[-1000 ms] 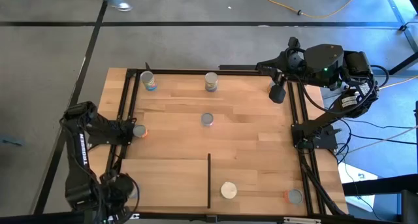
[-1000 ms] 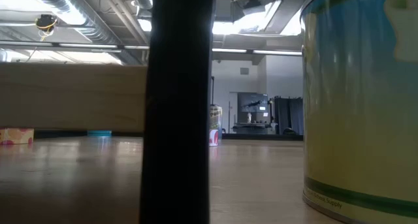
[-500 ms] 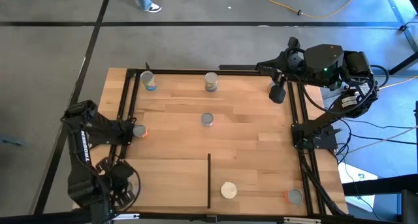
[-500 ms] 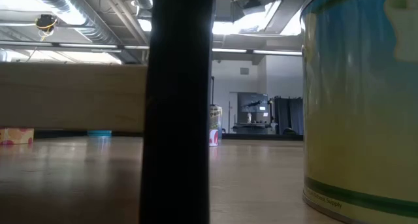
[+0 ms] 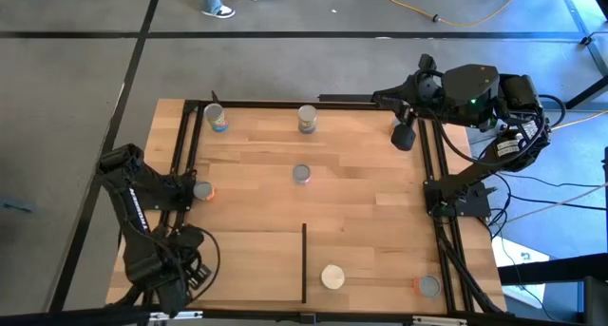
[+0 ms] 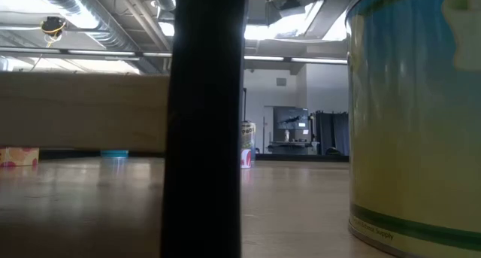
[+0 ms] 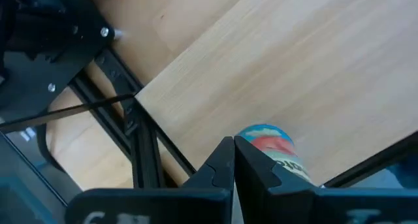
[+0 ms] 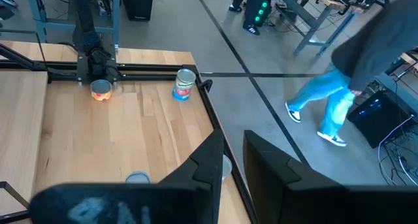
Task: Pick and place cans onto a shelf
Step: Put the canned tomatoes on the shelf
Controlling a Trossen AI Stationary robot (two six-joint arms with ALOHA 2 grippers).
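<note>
Left claw (image 7: 233,160): jaws have just closed fully, pads together on nothing. A blue-and-red labelled can (image 7: 270,144) stands beyond them, not gripped, so no pick is made; a fresh approach is likely needed. Right claw (image 8: 233,145), part open and empty, waits at the desk's (image 5: 361,183) 2 o'clock corner. The shelf (image 5: 242,264) lies at 7 o'clock; a cream-topped can (image 5: 332,277) sits just past its divider.

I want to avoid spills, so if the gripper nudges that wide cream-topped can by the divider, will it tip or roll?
The cream-topped can looks squat and wide, so probably it slides rather than tips. It stands upright on flat wood beside the divider, so rolling seems unlikely unless knocked over. Its smooth label may be slippery.
</note>
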